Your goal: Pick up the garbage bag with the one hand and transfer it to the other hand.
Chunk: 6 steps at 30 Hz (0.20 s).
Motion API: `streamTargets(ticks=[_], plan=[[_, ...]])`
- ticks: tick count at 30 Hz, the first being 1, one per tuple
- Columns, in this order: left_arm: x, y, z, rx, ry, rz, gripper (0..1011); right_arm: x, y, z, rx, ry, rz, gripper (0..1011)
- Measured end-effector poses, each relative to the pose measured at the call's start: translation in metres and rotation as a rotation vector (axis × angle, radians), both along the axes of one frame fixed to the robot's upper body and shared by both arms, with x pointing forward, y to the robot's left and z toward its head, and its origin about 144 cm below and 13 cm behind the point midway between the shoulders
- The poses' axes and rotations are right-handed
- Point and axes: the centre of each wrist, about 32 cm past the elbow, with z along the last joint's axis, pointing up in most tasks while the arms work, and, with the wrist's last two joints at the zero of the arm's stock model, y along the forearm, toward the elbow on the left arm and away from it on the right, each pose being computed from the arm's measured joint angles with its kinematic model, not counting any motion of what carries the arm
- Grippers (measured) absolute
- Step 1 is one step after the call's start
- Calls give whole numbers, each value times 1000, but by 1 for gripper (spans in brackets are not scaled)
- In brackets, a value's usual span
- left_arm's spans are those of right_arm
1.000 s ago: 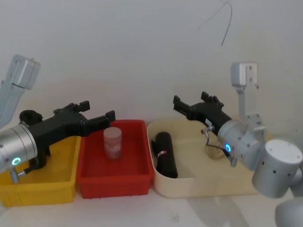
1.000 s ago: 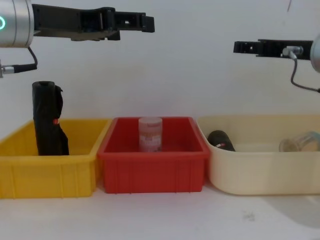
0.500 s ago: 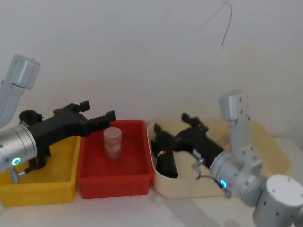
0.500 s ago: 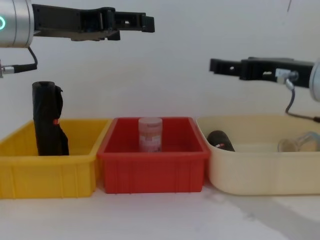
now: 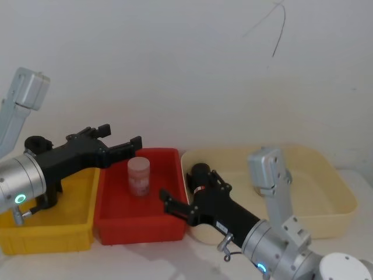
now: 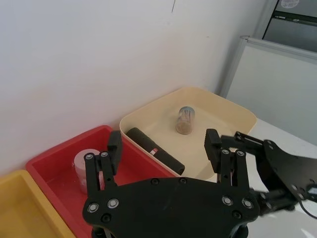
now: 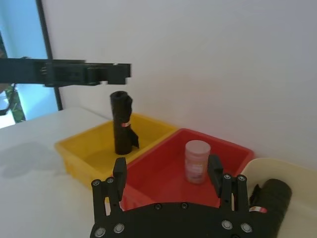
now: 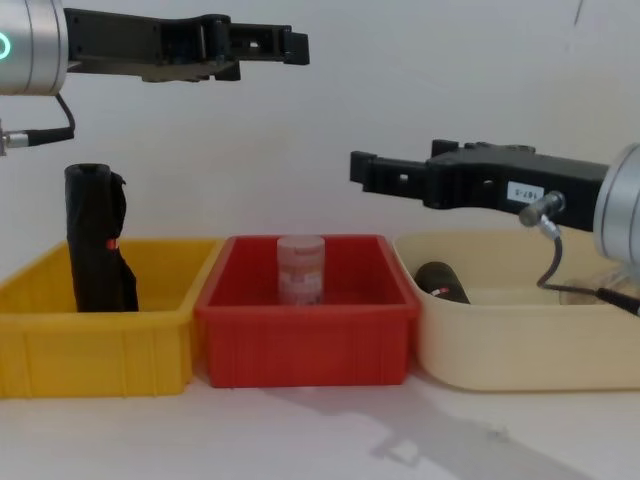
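Head view suggests the smooth black cylindrical garbage-bag roll [image 5: 201, 175] in the cream tub [image 5: 326, 175] could be missed, since the labelled right gripper [image 5: 173, 205], jaws spread wide and empty, is held in front of part of it at the tub's edge, while the unlabelled left gripper [image 5: 125, 146], jaws likewise wide, is parked well apart.

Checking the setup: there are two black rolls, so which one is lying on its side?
The garbage bag in the cream tub lies flat; the lumpier black roll stands upright in the yellow bin.

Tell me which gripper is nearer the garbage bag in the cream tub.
Right. The right gripper hovers just beside the garbage bag, over the tub's edge; the left gripper hangs farther off, above the red bin.
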Motion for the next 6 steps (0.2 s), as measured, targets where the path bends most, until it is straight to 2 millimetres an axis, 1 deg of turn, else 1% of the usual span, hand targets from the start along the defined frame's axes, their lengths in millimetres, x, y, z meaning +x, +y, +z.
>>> streamTargets(ticks=[6], plan=[[0,0,0,0,0,0,1001,-8,4,-3,-2,-4,27,1000]])
